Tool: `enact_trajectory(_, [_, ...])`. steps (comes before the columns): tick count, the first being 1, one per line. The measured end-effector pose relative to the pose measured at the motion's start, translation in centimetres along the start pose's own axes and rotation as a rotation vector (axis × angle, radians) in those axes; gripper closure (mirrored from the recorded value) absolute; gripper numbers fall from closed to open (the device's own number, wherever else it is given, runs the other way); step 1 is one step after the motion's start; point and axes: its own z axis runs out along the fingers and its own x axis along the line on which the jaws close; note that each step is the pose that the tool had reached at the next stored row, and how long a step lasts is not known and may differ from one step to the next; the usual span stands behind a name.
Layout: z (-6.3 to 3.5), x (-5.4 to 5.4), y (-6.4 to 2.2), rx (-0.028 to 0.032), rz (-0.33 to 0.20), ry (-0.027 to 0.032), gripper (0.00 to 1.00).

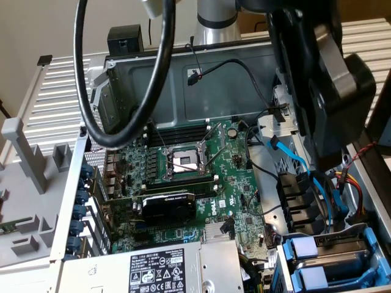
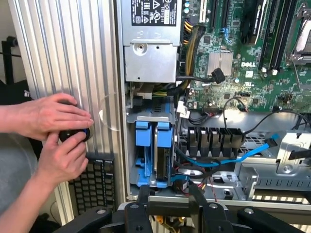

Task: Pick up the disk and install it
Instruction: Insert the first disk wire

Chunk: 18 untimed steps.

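Two bright blue carrier frames (image 2: 151, 145) stand side by side in the drive cage at the case's corner. The grey edge of a disk (image 2: 164, 154) shows in one of them. In the exterior view the same carriers (image 1: 317, 256) sit at the lower right. My gripper (image 2: 169, 195) hovers just outside the case wall in front of this cage. Its two black fingers (image 2: 144, 196) are apart with nothing between them. The exterior view shows the gripper (image 1: 330, 140) as a dark mass above the cage.
A person's two hands (image 2: 53, 131) hold a small dark object beside the ribbed side panel (image 2: 73, 58). Inside the case are the motherboard (image 1: 195, 171), the silver power supply (image 1: 153, 268), blue SATA cables (image 2: 228, 158) and a thick black cable (image 1: 122, 79).
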Motion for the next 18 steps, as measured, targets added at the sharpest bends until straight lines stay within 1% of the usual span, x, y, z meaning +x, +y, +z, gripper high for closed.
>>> enact_trajectory(2, [0.08, 0.0, -0.21, -0.0016, -0.001, 0.0012, 0.55])
enact_trajectory(4, [0.09, -0.2, -0.30, -0.0037, -0.004, 0.0086, 0.55])
enact_trajectory(5, [0.12, -0.3, -0.39, -0.0039, -0.004, 0.0106, 0.55])
enact_trajectory(6, [0.15, -0.3, -0.49, -0.0040, -0.005, 0.0114, 0.55])
enact_trajectory(12, [0.29, -0.7, -1.44, -0.0055, -0.005, 0.0118, 0.55])
enact_trajectory(18, [0.35, -1.4, -2.02, -0.0074, -0.005, 0.0119, 0.55])
